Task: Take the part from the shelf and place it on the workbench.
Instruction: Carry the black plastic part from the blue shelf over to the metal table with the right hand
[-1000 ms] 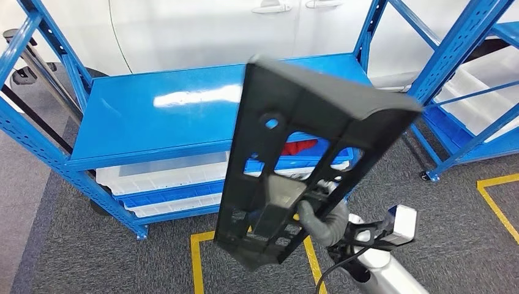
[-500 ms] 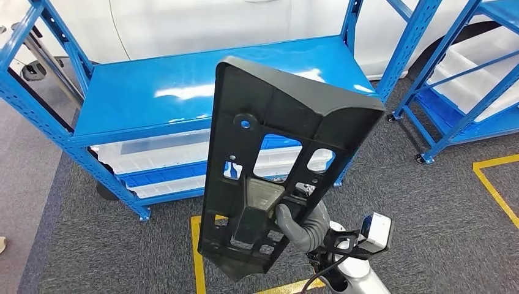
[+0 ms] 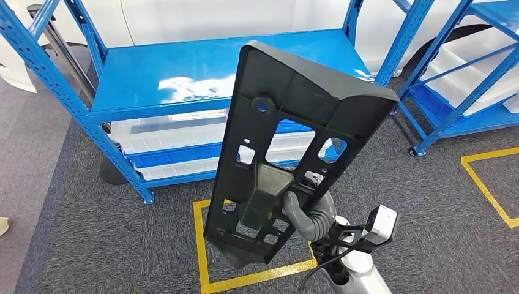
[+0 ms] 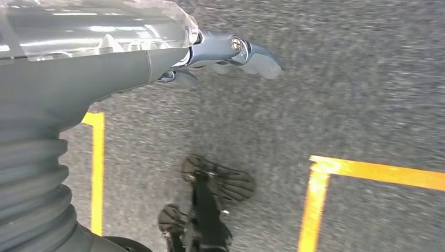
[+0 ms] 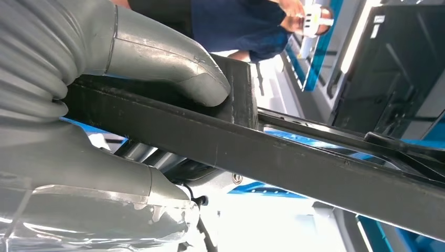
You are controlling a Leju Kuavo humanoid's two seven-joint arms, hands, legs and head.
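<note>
Right hand (image 3: 300,211) grips the part (image 3: 294,141), a long black plastic panel with cut-out windows and a round boss hole, holding it up in front of the head camera; thumb (image 5: 173,63) clamps over a black rib in the right wrist view, rest of the hand under it. Part is tilted, wide end up and toward the right, narrow end down over the yellow floor tape (image 3: 245,278). It's off the blue shelf (image 3: 159,79), in the air, not resting on anything. Versus half a second ago: whole scene has slid, so the camera moved, not the rack; the yellow square on the carpet (image 3: 92,245) now shows more fully under the part, and the shelf top sits higher. Part's upper end reaches higher in the picture, grip looks unchanged. Clear bins (image 3: 165,138) on the lower shelf level behind the part. Second blue rack (image 3: 465,79) at far right. Left hand (image 4: 231,52) hangs over grey carpet, fingers extended and holding nothing. A person in a dark blue top (image 5: 236,21) appears in the right wrist view.
</note>
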